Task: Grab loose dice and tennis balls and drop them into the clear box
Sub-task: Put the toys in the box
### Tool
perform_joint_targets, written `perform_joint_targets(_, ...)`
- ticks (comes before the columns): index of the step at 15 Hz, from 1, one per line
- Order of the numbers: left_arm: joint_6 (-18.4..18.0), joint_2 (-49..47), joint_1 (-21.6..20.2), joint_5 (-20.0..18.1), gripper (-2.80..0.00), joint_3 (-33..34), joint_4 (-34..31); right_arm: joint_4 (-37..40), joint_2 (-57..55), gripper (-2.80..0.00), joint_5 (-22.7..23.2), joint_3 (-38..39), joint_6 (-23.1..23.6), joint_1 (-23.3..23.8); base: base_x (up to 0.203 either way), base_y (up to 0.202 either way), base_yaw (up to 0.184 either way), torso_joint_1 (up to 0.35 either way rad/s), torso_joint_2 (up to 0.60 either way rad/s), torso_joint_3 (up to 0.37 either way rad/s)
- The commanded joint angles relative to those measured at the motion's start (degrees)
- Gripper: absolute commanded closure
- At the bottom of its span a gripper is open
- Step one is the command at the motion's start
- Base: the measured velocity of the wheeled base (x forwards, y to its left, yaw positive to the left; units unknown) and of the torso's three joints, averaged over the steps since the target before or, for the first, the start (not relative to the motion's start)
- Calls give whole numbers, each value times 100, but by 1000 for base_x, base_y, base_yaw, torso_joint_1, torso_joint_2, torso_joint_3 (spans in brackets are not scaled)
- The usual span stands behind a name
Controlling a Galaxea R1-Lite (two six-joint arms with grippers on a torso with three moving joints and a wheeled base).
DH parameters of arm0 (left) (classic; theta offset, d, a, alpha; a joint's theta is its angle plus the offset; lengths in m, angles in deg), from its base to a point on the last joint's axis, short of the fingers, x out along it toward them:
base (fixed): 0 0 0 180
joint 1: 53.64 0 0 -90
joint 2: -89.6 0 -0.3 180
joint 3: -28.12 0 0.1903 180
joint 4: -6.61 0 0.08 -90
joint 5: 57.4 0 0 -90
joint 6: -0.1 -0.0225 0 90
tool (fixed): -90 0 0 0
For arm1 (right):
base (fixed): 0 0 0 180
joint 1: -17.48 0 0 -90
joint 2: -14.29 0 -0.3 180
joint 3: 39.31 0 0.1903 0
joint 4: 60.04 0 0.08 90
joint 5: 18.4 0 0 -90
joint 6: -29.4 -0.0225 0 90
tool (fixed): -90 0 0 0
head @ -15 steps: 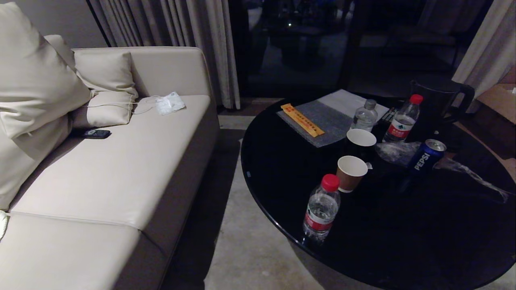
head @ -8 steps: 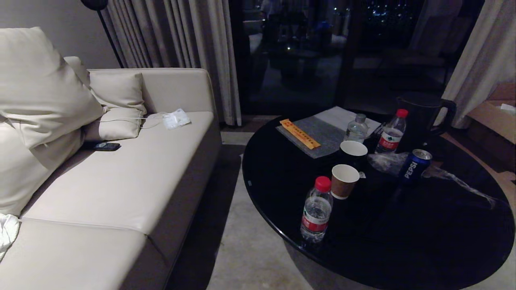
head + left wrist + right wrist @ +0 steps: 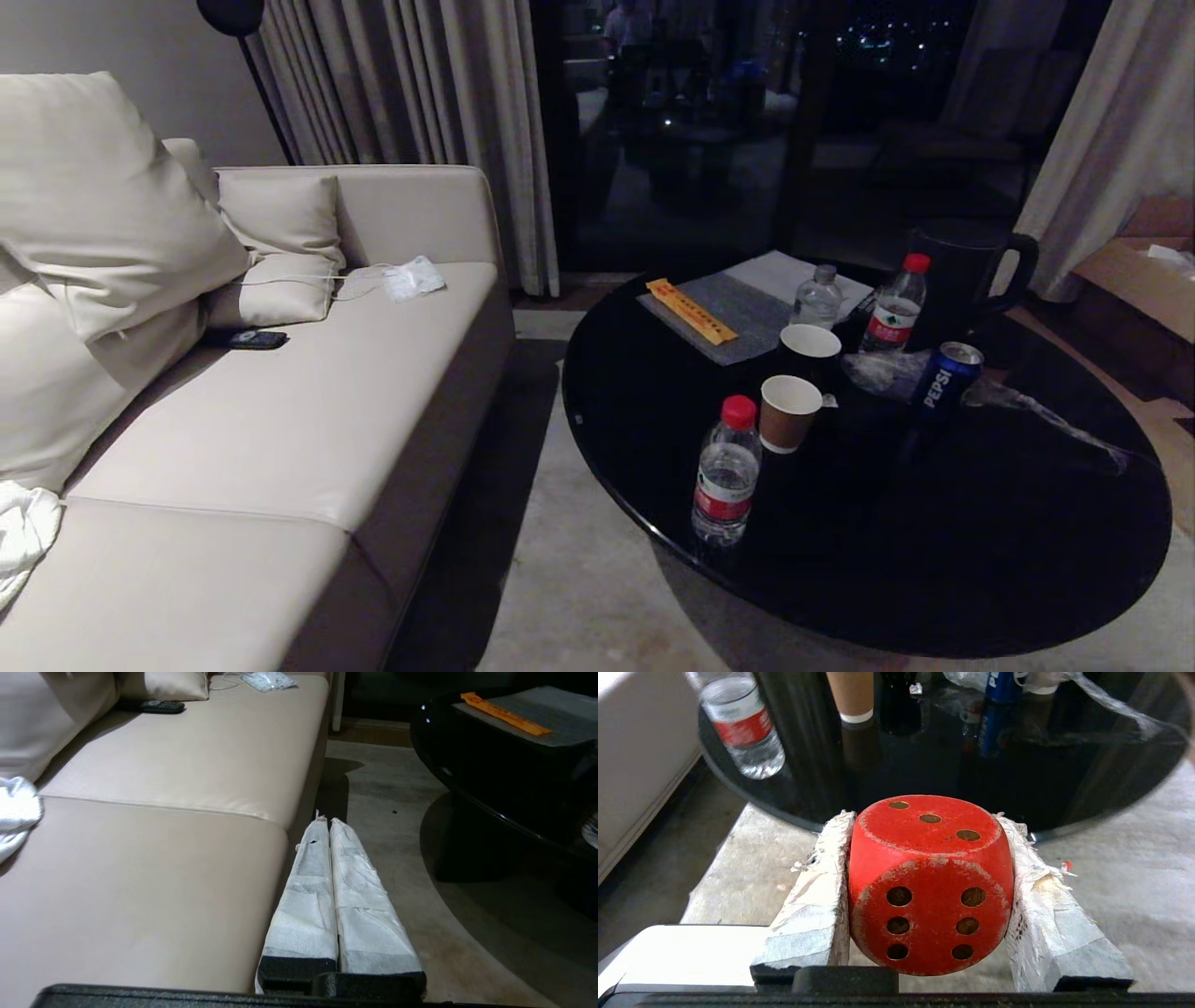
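A red die [image 3: 930, 886] with dark pips sits clamped between the white-wrapped fingers of my right gripper [image 3: 924, 817], which is shut on it and held above the floor just short of the black round table's edge [image 3: 752, 798]. My left gripper [image 3: 325, 821] is shut with nothing in it and hangs over the floor beside the sofa's front edge [image 3: 280, 826]. Neither arm shows in the head view. The tennis balls and the clear box are out of view.
The black table [image 3: 934, 560] carries a red-capped water bottle [image 3: 726, 471], two paper cups [image 3: 789, 413], a Pepsi can [image 3: 936, 378], more bottles and a dark jug [image 3: 962, 271]. A beige sofa [image 3: 280, 411] with cushions stands on the left, with a strip of floor [image 3: 579, 579] between it and the table.
The whole head view has slid down and pulled back a little, so the camera has moved; the sofa and the things on the table stay where they were.
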Motion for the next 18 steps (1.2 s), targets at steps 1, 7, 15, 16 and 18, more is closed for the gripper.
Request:
perform_joint_targets(1, 2, -9, 0, 2, 0, 9, 5, 10, -7, 0, 2, 0, 1, -2, -185, 0, 4, -1, 7, 5)
perform_joint_targets(7, 2, -9, 0, 2, 0, 9, -3, 10, -7, 0, -7, 0, 1, -2, -184, 0, -1, 3, 2, 7)
perform_joint_targets(15, 11, -9, 0, 2, 0, 9, -4, 10, -7, 0, -7, 0, 10, -2, -185, 0, -1, 4, -1, 2)
perform_joint_targets(16, 11, -9, 0, 2, 0, 9, -4, 10, -7, 0, -7, 0, 10, -2, -185, 0, 0, 7, 3, -2)
perform_joint_targets(18, 28, -9, 0, 2, 0, 9, -4, 10, -7, 0, -7, 0, 10, -2, -183, 0, 0, -4, -1, 3)
